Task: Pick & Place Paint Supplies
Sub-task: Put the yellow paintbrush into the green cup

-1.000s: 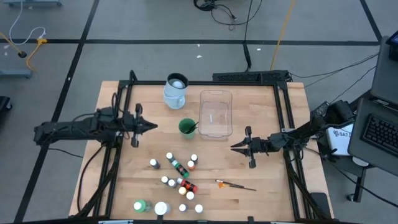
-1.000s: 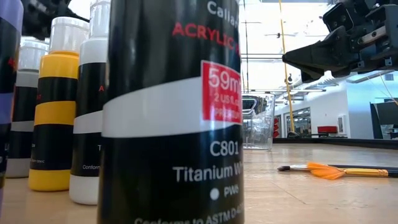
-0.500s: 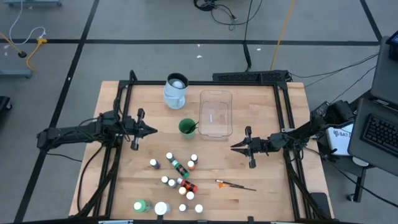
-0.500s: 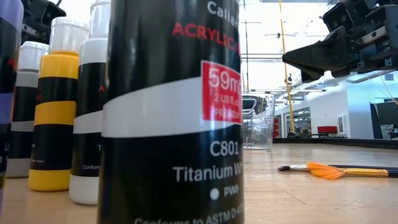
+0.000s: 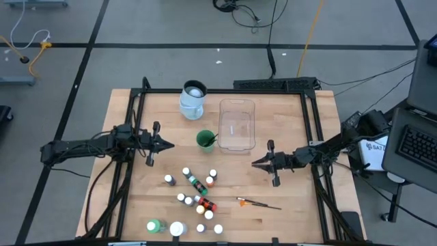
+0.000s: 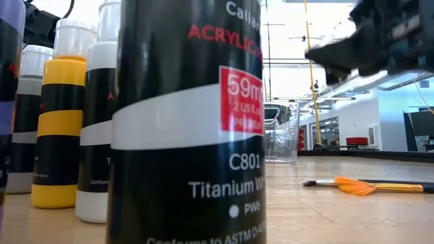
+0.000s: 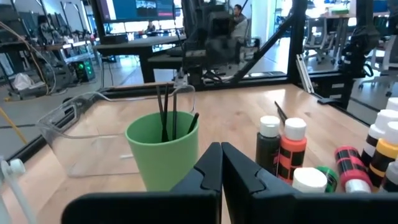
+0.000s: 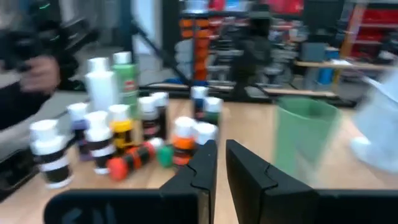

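White-capped paint bottles [image 5: 198, 198] cluster upright, 1 red-banded lying flat; orange-tipped brush [image 5: 258, 202] lies beside. Left gripper [image 5: 168, 144] closed, empty; right gripper [image 5: 254, 164] nearly closed, empty.

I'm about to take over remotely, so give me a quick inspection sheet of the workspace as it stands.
Surface: wooden table, black frame around it.
Job's things: small paint bottles clustered near the front; larger green bottle and white jar at the front edge; two brushes lying flat; more brushes in the green cup.
Clutter: jug, clear tub.
Grippers: left gripper shut, empty; right gripper nearly shut, empty, above the table.
Cables: on the floor behind the table.
Surroundings: keyboard on the right.
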Controlling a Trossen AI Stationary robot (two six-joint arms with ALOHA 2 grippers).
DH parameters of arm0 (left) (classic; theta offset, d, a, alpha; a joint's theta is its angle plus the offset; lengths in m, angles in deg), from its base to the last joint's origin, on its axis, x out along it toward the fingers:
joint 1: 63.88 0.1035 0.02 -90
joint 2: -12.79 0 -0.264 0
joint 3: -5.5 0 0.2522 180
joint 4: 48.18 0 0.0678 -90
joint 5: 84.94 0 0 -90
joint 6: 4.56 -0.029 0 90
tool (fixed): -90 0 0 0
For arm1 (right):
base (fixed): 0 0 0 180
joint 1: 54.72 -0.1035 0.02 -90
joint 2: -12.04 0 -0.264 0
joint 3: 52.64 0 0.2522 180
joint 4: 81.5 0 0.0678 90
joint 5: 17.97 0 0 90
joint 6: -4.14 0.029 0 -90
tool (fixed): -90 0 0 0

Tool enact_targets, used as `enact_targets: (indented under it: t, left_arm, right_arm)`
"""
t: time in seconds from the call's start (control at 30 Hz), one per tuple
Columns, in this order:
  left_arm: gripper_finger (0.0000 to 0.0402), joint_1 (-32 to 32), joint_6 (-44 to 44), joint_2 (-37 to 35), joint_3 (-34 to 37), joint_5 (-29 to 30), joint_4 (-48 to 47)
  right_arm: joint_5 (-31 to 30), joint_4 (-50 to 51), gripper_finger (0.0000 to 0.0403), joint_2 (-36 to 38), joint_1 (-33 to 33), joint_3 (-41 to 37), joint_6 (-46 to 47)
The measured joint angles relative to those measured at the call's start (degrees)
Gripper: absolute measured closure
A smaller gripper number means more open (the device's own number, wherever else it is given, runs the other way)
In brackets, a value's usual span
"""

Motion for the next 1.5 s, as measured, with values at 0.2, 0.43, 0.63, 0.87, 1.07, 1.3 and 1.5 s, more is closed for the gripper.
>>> enact_targets:
  t: [0.2, 0.43, 0.63, 0.87, 1.07, 1.3, 1.5]
  left_arm:
    - [0.04, 0.0, 3.76, 0.0, -0.01, 0.0, 0.11]
    - [0.0399, 0.0, 3.77, 0.0, -0.01, 0.02, 0.11]
    - [0.0391, 0.0, 4.28, 0.0, -0.03, -0.02, -0.13]
    - [0.039, 0.0, 4.44, 0.0, -0.09, -0.08, -0.49]
    - [0.0397, 0.0, 5.55, 0.02, -0.09, -0.2, -1.63]
    - [0.0383, 0.0, 5.54, 0.01, -0.09, -0.17, -2.34]
    - [0.0393, 0.0, 5.54, 0.0, -0.09, -0.17, -2.34]
  right_arm:
    - [-11.27, 52.84, 0.0386, 3.01, -5.85, 22.74, 1.63]
    - [-17.7, 104.74, 0.0401, -3.71, -13.84, 48.28, 24.04]
    - [-6.06, 111.31, 0.0402, -10.24, -20.93, 52.66, 37.55]
    - [4.94, 110.51, 0.0355, -16.2, -25.31, 51.44, 57.15]
    - [9.95, 105.09, 0.0269, -20.59, -25.91, 51.24, 56.92]
    - [10.81, 105.95, 0.0226, -25.75, -25.69, 51.24, 55.39]
    - [12.18, 109.28, 0.0238, -28.59, -24.93, 51.48, 57.65]
